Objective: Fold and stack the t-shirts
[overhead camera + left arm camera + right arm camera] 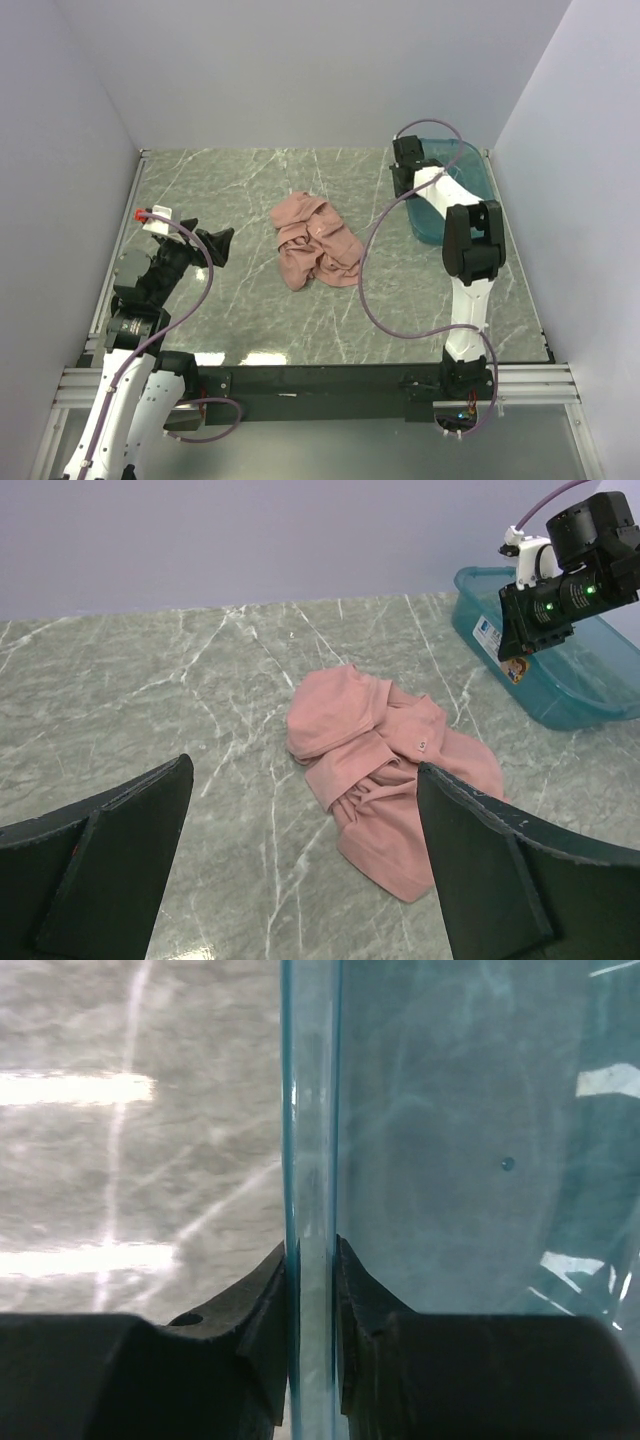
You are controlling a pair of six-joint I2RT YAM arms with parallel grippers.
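A salmon-pink t-shirt (315,242) lies crumpled in a heap at the middle of the marble table; in the left wrist view the t-shirt (385,770) shows a small neck label. My left gripper (220,245) hovers left of it, open and empty, its fingers (110,860) wide apart. My right gripper (405,178) is at the back right, shut on the left wall of a clear teal bin (470,165). In the right wrist view both jaws of the gripper (311,1255) press against the thin bin wall (311,1110) from either side.
The teal bin (570,695) stands at the table's back right corner and looks empty where I can see into it. White walls enclose the table on three sides. A purple cable loops from the right arm (470,250) over the table.
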